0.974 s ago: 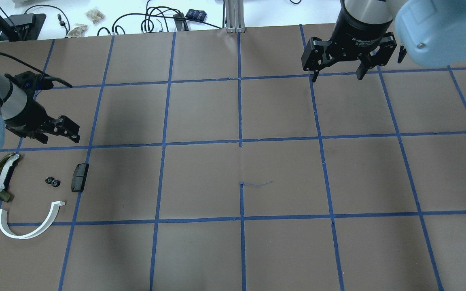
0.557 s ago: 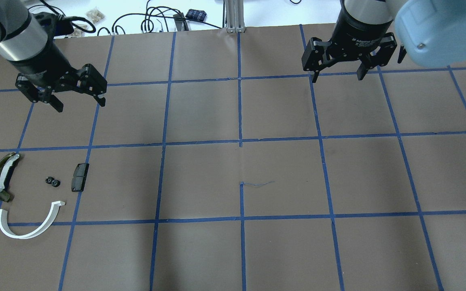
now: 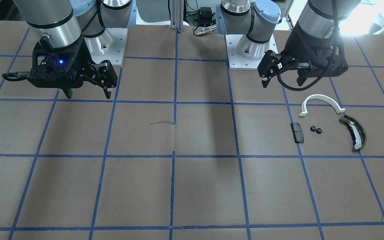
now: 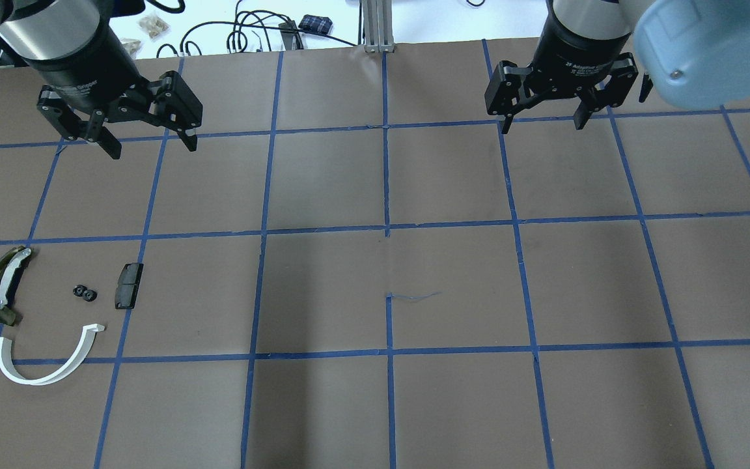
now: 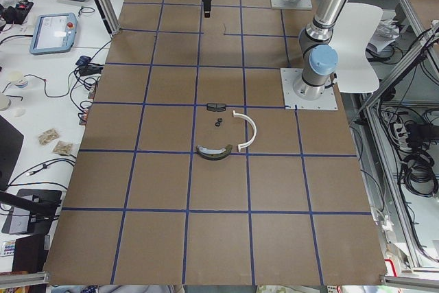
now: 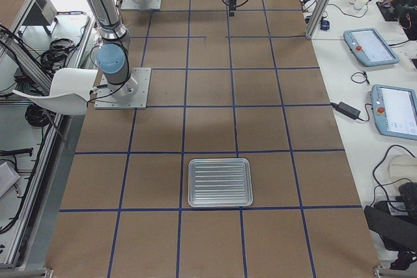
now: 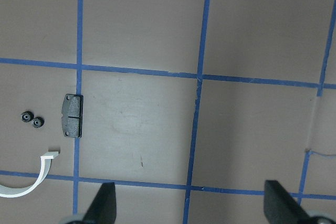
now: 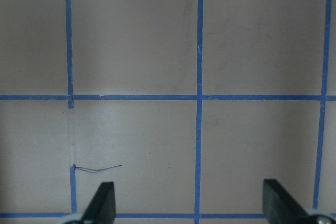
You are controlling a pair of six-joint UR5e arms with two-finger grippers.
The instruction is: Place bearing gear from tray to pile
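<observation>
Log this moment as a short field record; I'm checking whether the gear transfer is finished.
left gripper: open, empty, above the brown table
right gripper: open, empty, above the table
two small black gears: side by side on the table, between black rectangular block and olive-green curved piece with white strip
white half-ring arc: on the table beside them
ribbed metal tray: no parts visible in it
task state: not finished
</observation>
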